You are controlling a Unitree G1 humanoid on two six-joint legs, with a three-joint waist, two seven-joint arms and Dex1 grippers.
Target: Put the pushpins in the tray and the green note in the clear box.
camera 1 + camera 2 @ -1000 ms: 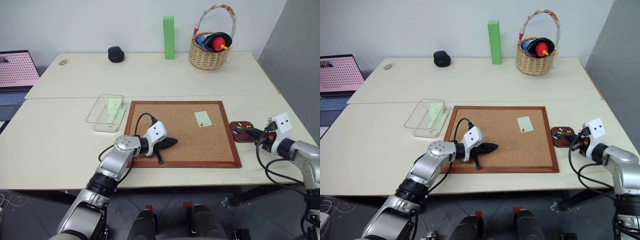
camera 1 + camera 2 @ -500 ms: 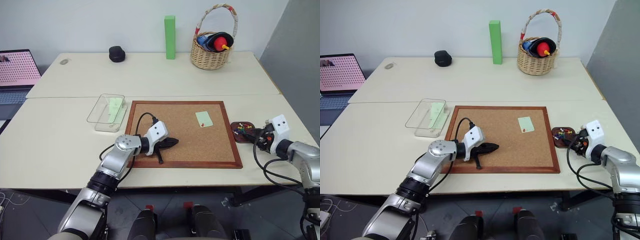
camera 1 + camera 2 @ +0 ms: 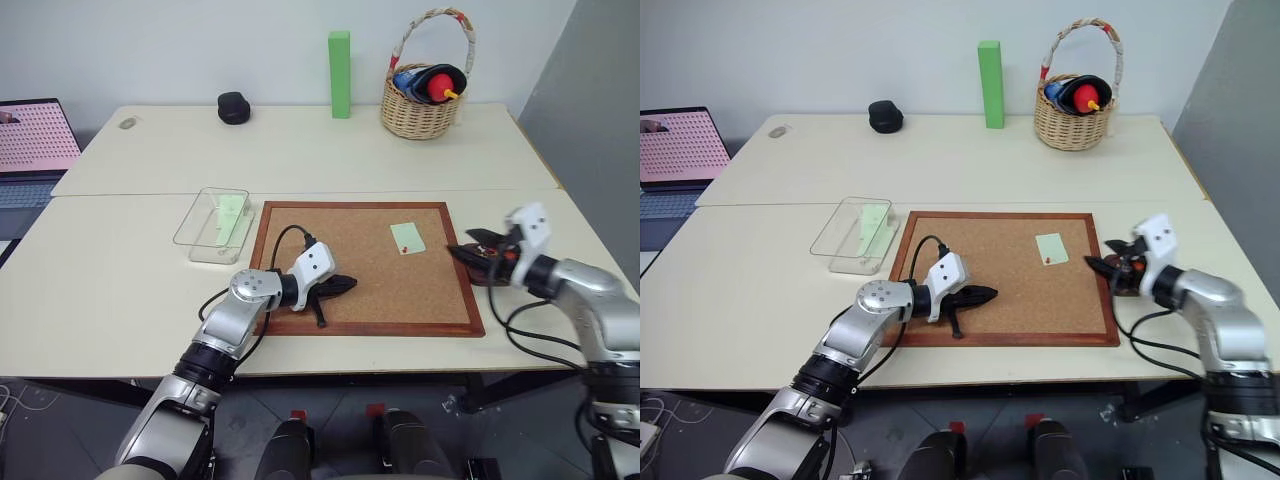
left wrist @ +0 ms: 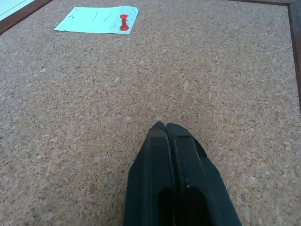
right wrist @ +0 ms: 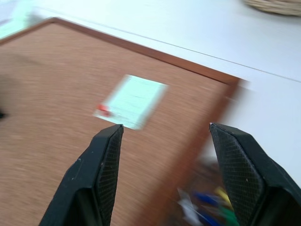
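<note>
On the corkboard [image 3: 366, 264] we see the green note [image 3: 407, 237] held by a red pushpin [image 4: 123, 22]; our empty right end effector [image 3: 470, 248] gapes beside the board, the left end effector [image 3: 345, 285] pinched closed on it.

Cork, paper, plastic and wicker

The corkboard [image 3: 366, 263] is rough, grainy cork in a smooth wooden frame; the green note [image 3: 407, 237] is matt paper; the clear box [image 3: 212, 224] is glossy plastic; the basket [image 3: 420, 107] is woven wicker.

The left arm reaches forward, elbow bent, its left gripper [image 3: 343, 285] pointing right and slightly down, fingers pressed together and empty; the right arm angles inward from the right, its right gripper [image 3: 1095, 265] pointing left, fingers spread apart, holding nothing.
</note>
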